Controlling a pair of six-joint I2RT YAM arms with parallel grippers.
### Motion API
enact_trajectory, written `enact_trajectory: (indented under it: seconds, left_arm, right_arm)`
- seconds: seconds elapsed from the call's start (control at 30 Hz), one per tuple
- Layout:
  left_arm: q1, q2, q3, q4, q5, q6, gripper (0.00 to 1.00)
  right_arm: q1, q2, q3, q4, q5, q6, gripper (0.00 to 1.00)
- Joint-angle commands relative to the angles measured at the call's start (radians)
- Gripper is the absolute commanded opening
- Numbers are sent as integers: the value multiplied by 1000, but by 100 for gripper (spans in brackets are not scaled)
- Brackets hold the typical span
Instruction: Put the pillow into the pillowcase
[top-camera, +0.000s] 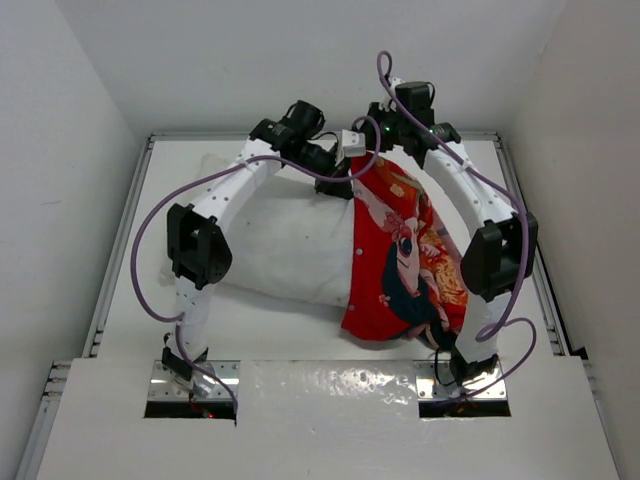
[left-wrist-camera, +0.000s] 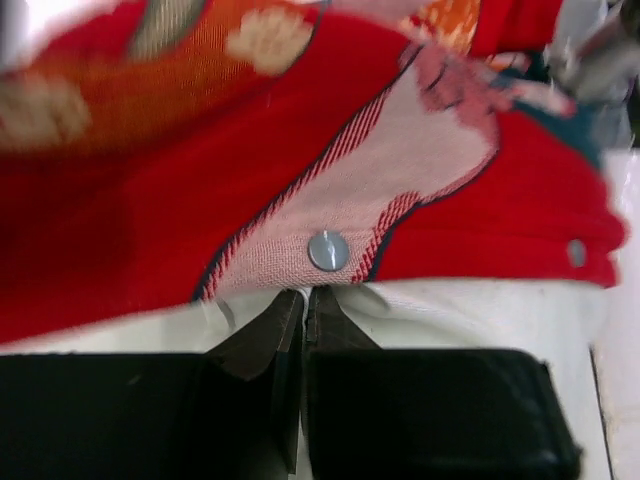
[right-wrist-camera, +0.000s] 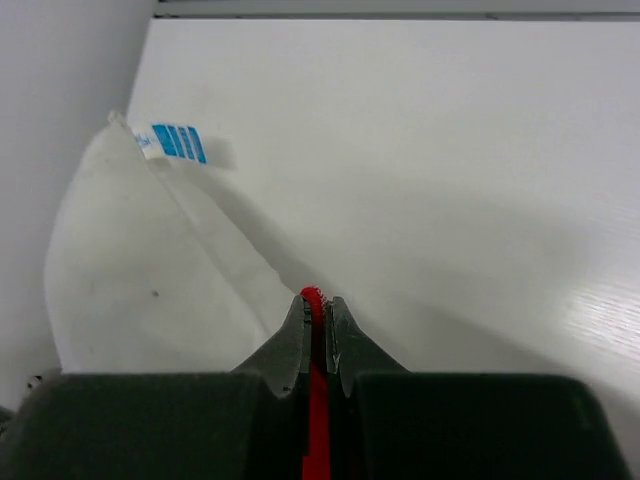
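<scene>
Red doll-print pillowcase (top-camera: 402, 255), white pillow (top-camera: 290, 245)

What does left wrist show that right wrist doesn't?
Only left wrist: the pillowcase print, its pale flap with a silver snap, just above the shut left gripper. Only right wrist: a pillow corner with its blue-striped tag, the table, and a red strip of pillowcase pinched in the right gripper. Both: white pillow, red fabric, shut fingertips.
</scene>
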Motion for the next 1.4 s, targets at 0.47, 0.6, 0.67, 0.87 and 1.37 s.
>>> enact_trajectory:
  seconds: [0.47, 0.6, 0.67, 0.87, 1.37]
  left_arm:
    - [7, -95, -58, 551, -195, -560, 3]
    - [0, -102, -72, 508, -212, -501, 31]
    - [-2, -109, -46, 436, -211, -439, 48]
    - [40, -169, 66, 213, -232, -303, 77]
    - [198, -151, -86, 509, -278, -636, 54]
  right_arm:
    - [95, -71, -92, 421, 4, 224, 0]
    - [95, -24, -60, 398, -38, 220, 0]
    - [93, 9, -54, 377, -71, 221, 0]
    - [93, 43, -93, 365, -105, 187, 0]
    - [119, 9, -82, 421, -80, 221, 0]
